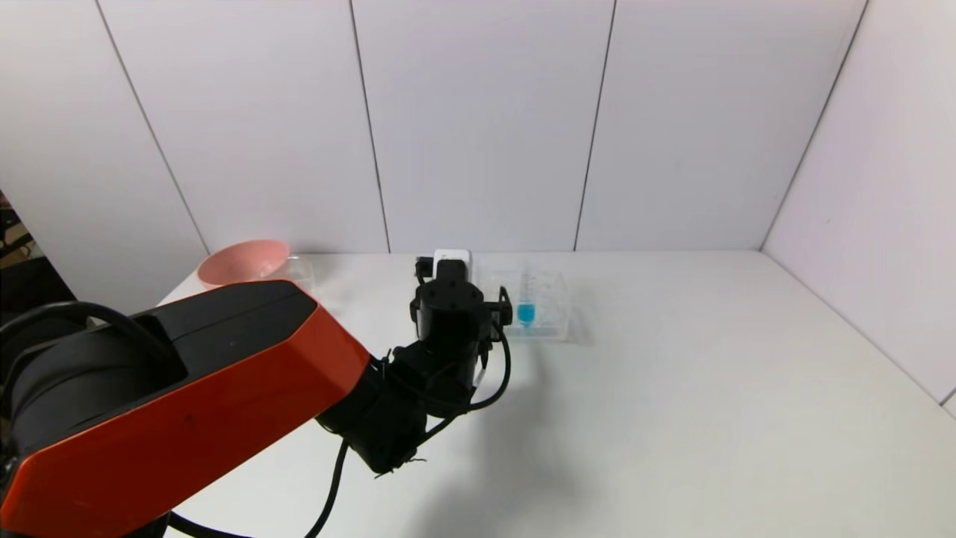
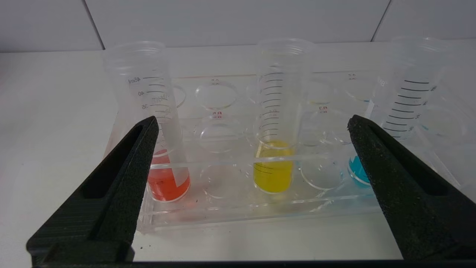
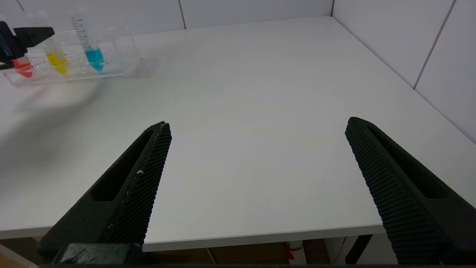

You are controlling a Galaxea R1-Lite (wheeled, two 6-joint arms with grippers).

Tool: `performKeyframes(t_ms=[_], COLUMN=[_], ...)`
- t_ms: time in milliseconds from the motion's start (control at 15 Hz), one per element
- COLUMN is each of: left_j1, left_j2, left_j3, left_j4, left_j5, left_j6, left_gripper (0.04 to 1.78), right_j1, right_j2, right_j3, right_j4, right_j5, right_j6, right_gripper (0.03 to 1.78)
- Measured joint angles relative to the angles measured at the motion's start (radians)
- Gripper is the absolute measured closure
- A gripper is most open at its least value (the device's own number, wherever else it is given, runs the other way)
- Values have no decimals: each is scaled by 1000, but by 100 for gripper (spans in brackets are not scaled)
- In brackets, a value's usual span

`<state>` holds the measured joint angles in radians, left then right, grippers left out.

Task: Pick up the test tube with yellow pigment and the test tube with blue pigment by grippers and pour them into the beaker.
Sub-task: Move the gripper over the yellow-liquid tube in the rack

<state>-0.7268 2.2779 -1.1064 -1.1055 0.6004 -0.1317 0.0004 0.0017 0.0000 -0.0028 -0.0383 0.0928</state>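
Yellow tube (image 2: 273,149) between spread left claw (image 2: 253,126)

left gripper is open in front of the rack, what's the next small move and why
Probably ease the left gripper forward and shut on the test tube with yellow pigment. It is open and centred on that tube, which stands upright in the rack between the red and blue tubes. The right gripper hangs open near the table edge.
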Motion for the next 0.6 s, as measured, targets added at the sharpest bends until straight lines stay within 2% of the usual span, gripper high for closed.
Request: performKeyframes(t_ms=[600], left_j1=[16], left_j2=[66], left_j3=[-90], left_j4=[26], left_j5=[-4], left_j6=[-1], left_gripper=[6], right_j1=[0], right_j2=[0], right_j3=[0], right_j4=[0], right_j5=[0], right_j6=[0], right_gripper=[10])
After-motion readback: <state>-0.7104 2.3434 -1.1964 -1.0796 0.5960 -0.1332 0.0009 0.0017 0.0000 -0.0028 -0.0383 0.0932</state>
